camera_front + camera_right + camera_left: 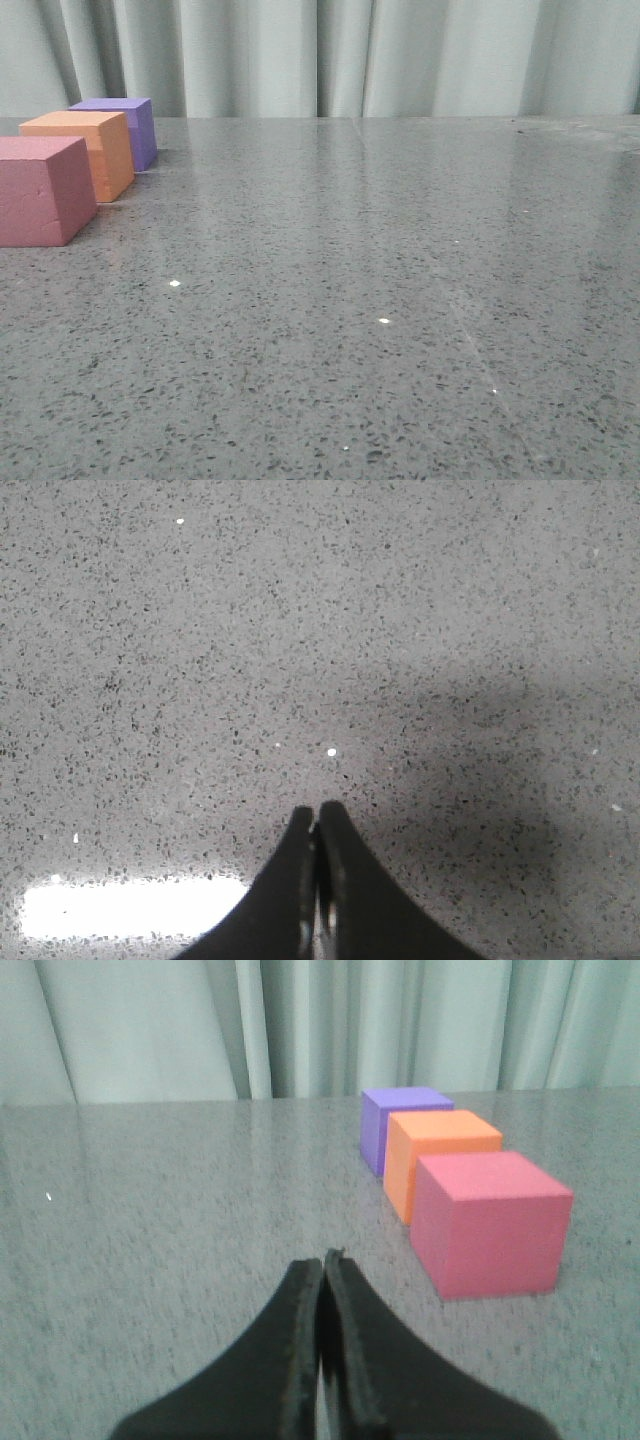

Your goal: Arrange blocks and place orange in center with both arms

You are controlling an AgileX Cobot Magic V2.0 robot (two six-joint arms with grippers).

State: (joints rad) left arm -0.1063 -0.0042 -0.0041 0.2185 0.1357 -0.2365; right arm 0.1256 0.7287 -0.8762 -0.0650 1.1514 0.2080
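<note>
Three foam cubes stand in a row at the far left of the table in the front view: the pink-red cube (pixel 40 190) nearest, the orange cube (pixel 85 150) in the middle, the purple cube (pixel 125 125) farthest. The left wrist view shows the same row: pink-red (pixel 490 1225), orange (pixel 435 1155), purple (pixel 400 1120). My left gripper (pixel 323 1257) is shut and empty, short of the cubes and to their side. My right gripper (pixel 317 807) is shut and empty over bare table. Neither gripper shows in the front view.
The grey speckled table (pixel 380 300) runs back to a pale curtain (pixel 330 55). A bright glare patch (pixel 130 905) lies on the table beside the right gripper.
</note>
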